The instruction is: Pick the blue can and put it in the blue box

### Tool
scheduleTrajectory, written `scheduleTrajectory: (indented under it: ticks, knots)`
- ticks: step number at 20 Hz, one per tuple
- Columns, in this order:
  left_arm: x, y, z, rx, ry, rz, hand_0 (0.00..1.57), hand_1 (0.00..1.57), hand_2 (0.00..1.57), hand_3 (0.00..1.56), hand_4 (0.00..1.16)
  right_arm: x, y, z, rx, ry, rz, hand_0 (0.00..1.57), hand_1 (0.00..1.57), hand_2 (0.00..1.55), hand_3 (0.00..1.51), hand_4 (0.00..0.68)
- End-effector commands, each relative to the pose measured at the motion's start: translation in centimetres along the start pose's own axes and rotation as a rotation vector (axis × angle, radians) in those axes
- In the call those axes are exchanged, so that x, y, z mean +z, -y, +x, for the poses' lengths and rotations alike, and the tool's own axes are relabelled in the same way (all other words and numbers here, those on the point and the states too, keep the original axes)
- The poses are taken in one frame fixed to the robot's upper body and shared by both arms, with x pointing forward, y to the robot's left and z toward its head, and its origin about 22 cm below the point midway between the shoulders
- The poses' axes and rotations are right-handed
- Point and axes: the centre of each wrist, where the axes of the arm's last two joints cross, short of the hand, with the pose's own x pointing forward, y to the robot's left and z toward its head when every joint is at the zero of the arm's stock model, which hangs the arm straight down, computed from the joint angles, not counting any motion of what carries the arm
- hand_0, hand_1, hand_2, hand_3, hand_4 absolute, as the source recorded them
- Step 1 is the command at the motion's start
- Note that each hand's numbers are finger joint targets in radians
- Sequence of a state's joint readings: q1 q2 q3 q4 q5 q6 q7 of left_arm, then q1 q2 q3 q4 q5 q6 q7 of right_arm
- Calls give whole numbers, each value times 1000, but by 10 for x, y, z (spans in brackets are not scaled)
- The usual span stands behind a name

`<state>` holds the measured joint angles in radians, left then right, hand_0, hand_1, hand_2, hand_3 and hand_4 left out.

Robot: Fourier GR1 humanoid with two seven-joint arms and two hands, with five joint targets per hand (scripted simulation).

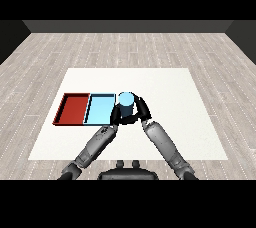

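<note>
Blue can (pixel 125 101) is the thing to shift, though the widest thing in view is the white counter (pixel 200 122), which carries everything else. Next in size are the two trays lying side by side at its left: the red tray (pixel 73 108) on the outside and the blue tray (pixel 99 109) beside it, nearer the middle. The can stands upright, its long axis vertical, just beside the blue tray's right edge and seemingly outside it. Both forearms come up from the lower corners and meet at the can. The right robot hand (pixel 141 108) is curled round the can's right side, clamped on it. The left robot hand (pixel 115 115) sits against the can's lower left, between can and tray; whether its fingers are curled or straight I cannot tell. Judged from this, the coming move is a short carry leftward, since the tray lies directly to the can's left, and the right hand is the one holding it.
</note>
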<state>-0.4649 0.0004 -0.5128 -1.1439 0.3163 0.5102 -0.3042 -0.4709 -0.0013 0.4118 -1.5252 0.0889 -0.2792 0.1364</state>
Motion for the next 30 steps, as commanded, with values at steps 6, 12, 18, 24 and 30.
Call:
scheduleTrajectory:
  ticks: [6, 12, 18, 24, 30]
  knots:
    - [-1, -18, 16, -37, 38, 24, 1571, 1571, 1571, 1490, 1132, -7, 16, -3, 17, 22, 18, 0, 0, 0, 0, 0]
    - [8, -20, -15, -64, 17, 47, 1571, 1571, 1571, 1490, 1129, -5, 41, 7, -116, 10, -108, 0, 0, 0, 0, 0]
    - [2, -73, -10, -158, -16, 125, 1571, 1571, 1566, 1481, 1123, 39, 49, -10, -116, -3, -183, 0, 0, 0, 0, 0]
    - [-34, -130, 7, -235, -81, 176, 1571, 1571, 1571, 1482, 1138, 29, 67, -36, -159, -22, -218, 0, 0, 0, 0, 0]
    - [-29, -168, -15, -418, -248, 278, 1571, 1571, 1571, 1490, 1103, 44, 80, -50, -210, -34, -264, 0, 0, 0, 0, 0]
